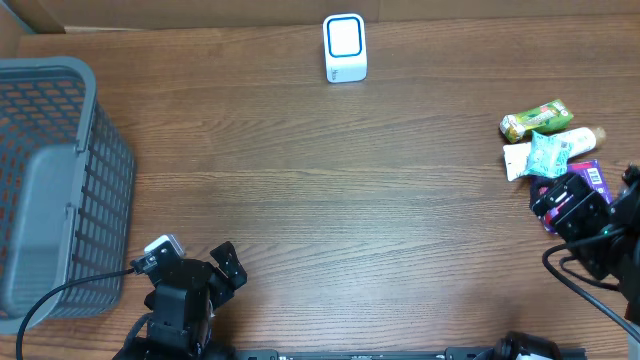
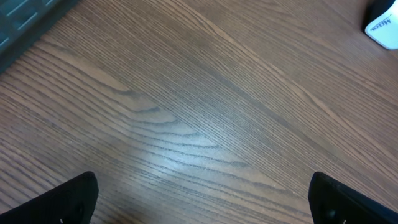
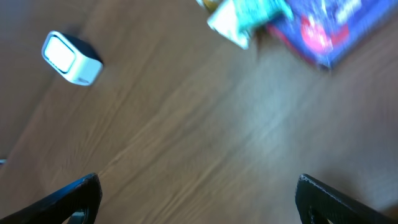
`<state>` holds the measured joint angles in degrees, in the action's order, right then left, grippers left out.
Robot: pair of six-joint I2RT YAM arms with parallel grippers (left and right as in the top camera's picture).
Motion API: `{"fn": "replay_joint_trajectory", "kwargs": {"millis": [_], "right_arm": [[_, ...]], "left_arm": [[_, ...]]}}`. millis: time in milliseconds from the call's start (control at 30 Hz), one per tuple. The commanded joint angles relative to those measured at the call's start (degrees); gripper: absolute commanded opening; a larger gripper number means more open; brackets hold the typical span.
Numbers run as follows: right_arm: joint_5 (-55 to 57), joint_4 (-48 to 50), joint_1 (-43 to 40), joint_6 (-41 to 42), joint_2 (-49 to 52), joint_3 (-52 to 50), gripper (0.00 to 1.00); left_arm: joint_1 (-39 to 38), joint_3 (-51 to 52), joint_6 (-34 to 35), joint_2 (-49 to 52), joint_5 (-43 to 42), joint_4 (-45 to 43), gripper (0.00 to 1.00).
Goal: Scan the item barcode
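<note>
The items to scan lie in a small heap at the right edge of the brown wood-grain surface (image 1: 330, 200). A green foil packet (image 1: 536, 119) lies farthest back, with a cream tube-shaped bottle (image 1: 582, 138) just beside it. A crinkled teal-and-white packet (image 1: 547, 153) sits in front of these, and a flat purple packet (image 1: 590, 172) is nearest the robot. The pieces touch or overlap one another, and none is lifted.

The right fingers (image 3: 74, 196) are spread wide and hold nothing. Their two black tips stand at the lower corners of the right wrist view, with bare wood between them. That view is blurred, but the purple packet and the teal-and-white packet show at its upper right, apart from the tips. From overhead, the right arm's black wrist hides part of the purple packet; it hangs well above the packet, not touching it.

A small white scanner box with a blue-outlined face (image 1: 345, 47) stands at the far middle of the surface, well apart from the heap.

The left fingers (image 2: 74, 199) are also spread wide and empty, well above bare wood at the near left. A grey plastic mesh basket (image 1: 105, 200) stands at the left edge, and a black cable (image 1: 70, 290) runs past its near corner to the left arm.
</note>
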<state>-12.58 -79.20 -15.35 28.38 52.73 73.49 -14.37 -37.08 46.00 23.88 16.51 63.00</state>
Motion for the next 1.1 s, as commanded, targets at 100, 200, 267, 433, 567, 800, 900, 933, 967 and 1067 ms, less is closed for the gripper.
{"fn": "replay_joint_trajectory", "kwargs": {"millis": [100,200,267,433,567,800,900,933,967,1067], "right_arm": [[5.8,19.2,6.2,-13.6,-6.1,-7.1,1.00],[11.5,31.0,11.0,-13.6,-12.0,-15.2,1.00],[13.2,38.4,12.5,-13.6,-15.8,-21.0,1.00],[14.7,61.1,13.2,-13.7,-27.9,-40.3,1.00],[14.8,69.4,13.8,-13.7,-36.3,-51.5,1.00],[16.0,72.5,16.4,-13.7,-48.3,-65.7,1.00],[16.6,75.3,17.1,-13.7,-51.1,-70.0,1.00],[16.6,75.8,17.3,-13.7,-51.8,-71.1,1.00],[16.6,76.1,17.3,-13.6,-52.4,-72.1,1.00],[16.6,74.9,17.4,-13.7,-52.6,-73.0,1.00]], "left_arm": [[0.1,0.2,0.3,-0.4,0.4,0.0,0.99],[0.1,0.2,0.3,-0.4,0.4,0.0,1.00],[0.1,0.2,0.3,-0.4,0.4,0.0,1.00],[0.1,0.2,0.3,-0.4,0.4,0.0,1.00],[0.1,0.2,0.3,-0.4,0.4,0.0,0.99],[0.1,0.2,0.3,-0.4,0.4,0.0,1.00],[0.1,0.2,0.3,-0.4,0.4,0.0,0.99],[0.1,0.2,0.3,-0.4,0.4,0.1,1.00],[0.1,0.2,0.3,-0.4,0.4,0.1,1.00],[0.1,0.2,0.3,-0.4,0.4,0.1,0.99]]}}
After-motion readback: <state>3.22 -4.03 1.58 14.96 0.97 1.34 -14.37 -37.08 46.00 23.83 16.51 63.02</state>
